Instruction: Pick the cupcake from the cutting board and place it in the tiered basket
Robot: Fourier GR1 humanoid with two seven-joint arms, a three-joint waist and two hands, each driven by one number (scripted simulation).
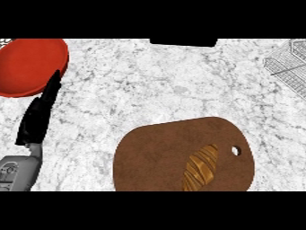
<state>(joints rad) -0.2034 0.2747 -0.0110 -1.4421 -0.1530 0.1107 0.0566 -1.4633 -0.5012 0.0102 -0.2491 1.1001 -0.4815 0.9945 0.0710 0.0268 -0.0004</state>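
One cutting board, one pastry, one red plate, one basket.

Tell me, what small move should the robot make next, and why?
Probably bring the right hand, not in view, in over the cupcake: it lies untouched on the cutting board, on the side toward the tiered basket. The left hand rests open at the left.

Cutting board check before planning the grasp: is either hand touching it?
No. The left hand is over bare counter, beside the cutting board; the right hand is unseen.
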